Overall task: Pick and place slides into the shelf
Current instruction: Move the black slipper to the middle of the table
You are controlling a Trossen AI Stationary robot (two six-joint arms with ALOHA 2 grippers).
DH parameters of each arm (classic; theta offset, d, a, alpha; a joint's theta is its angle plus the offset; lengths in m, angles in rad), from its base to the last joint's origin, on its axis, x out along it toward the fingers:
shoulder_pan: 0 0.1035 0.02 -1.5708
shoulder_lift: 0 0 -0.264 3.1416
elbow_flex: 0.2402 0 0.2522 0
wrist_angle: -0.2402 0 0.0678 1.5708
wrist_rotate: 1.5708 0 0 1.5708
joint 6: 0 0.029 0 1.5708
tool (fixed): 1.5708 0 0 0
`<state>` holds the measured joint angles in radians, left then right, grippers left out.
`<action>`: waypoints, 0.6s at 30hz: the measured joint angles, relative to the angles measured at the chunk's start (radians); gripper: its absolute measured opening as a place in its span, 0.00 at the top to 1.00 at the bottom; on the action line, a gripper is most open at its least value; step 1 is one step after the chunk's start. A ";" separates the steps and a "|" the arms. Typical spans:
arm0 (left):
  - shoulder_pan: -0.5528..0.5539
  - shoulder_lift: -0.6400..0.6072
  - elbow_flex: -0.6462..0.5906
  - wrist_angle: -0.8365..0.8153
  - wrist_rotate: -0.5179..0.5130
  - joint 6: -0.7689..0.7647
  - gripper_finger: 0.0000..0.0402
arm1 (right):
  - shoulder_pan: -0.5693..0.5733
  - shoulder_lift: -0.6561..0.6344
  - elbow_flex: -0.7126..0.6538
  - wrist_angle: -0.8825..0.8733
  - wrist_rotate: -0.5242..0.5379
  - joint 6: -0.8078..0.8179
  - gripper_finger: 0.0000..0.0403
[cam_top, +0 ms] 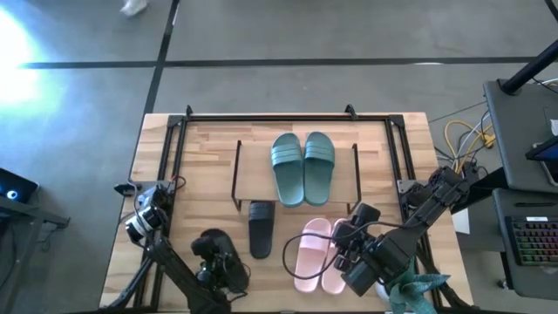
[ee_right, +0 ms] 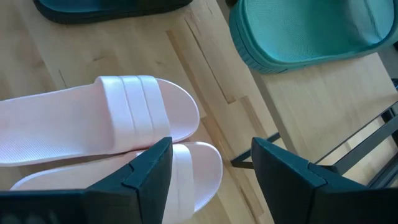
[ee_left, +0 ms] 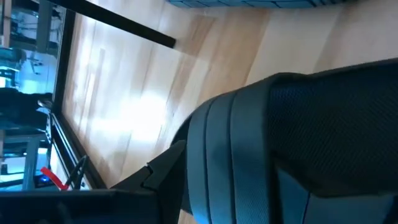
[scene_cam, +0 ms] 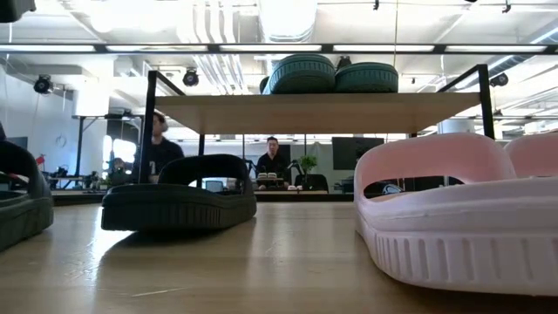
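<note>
Overhead and wrist views, with a level view across the tabletop [cam_top: 209,148]. The teal-green pair [cam_top: 302,167] already lay side by side on the shelf [cam_top: 253,170]; one black slide [cam_top: 261,228] rested on the tabletop just in front of the shelf, and the pale pink pair [cam_top: 314,253] lay together to its right. My right gripper [ee_right: 211,165] hovered released above the toe end of the pink pair, jaws parted with one pink slide's toe [ee_right: 196,168] showing between them. My left gripper [cam_top: 222,262] sat over the second black slide [ee_left: 298,149] near the front edge; whether it was clenched I could not tell. I judged these slides light, rubbery and somewhat yielding, with a thick ribbed sole that would not slip readily. The raised strap [ee_right: 146,109] looked the best hold, pinched across its arch, since the sole seemed wide for my jaws.
</note>
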<state>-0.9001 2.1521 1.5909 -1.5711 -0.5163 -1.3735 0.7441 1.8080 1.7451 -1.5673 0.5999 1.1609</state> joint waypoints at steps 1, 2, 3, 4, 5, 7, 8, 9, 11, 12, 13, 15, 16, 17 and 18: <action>0.003 -0.003 0.000 0.000 0.000 0.000 0.60 | 0.000 0.000 0.000 0.000 0.000 0.004 0.48; 0.004 -0.007 0.000 0.000 0.000 -0.001 0.60 | 0.000 0.000 0.000 0.000 0.000 0.010 0.48; 0.006 -0.013 0.005 0.000 0.002 -0.005 0.60 | 0.000 0.000 0.000 0.000 0.000 0.014 0.48; 0.008 -0.021 0.011 0.001 0.005 -0.006 0.60 | 0.000 0.000 0.000 0.000 -0.001 0.017 0.48; 0.008 -0.031 0.017 0.001 0.009 -0.008 0.60 | 0.000 0.000 0.000 0.000 -0.001 0.018 0.48; 0.009 -0.062 0.021 0.000 0.020 -0.015 0.60 | 0.000 0.000 0.000 0.000 -0.001 0.017 0.48; 0.011 -0.077 0.020 0.000 0.024 -0.033 0.60 | 0.000 0.000 -0.001 0.000 -0.001 0.017 0.48; 0.011 -0.093 0.014 0.001 0.028 -0.050 0.60 | -0.001 0.000 -0.001 0.000 0.000 0.017 0.48; 0.015 -0.116 -0.008 0.000 0.030 -0.081 0.60 | -0.005 0.000 -0.001 0.000 0.003 0.016 0.48; 0.019 -0.123 -0.022 0.000 0.030 -0.087 0.60 | -0.007 0.000 -0.001 -0.001 0.004 0.010 0.48; 0.022 -0.127 -0.034 -0.001 0.033 -0.088 0.60 | -0.009 0.000 -0.001 -0.001 0.004 0.009 0.48; 0.027 -0.128 -0.055 0.000 0.037 -0.087 0.60 | -0.012 0.000 -0.001 -0.002 0.004 0.001 0.48; 0.029 -0.128 -0.066 0.000 0.037 -0.087 0.60 | -0.014 0.000 -0.001 -0.002 0.005 -0.007 0.48; 0.031 -0.128 -0.076 -0.001 0.037 -0.087 0.60 | -0.017 0.000 -0.001 -0.003 0.005 -0.013 0.48; 0.033 -0.128 -0.085 0.001 0.036 -0.086 0.60 | -0.017 0.000 -0.001 -0.003 0.005 -0.016 0.48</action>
<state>-0.8667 2.0243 1.5061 -1.5706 -0.4801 -1.4597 0.7273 1.8084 1.7443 -1.5703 0.6047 1.1448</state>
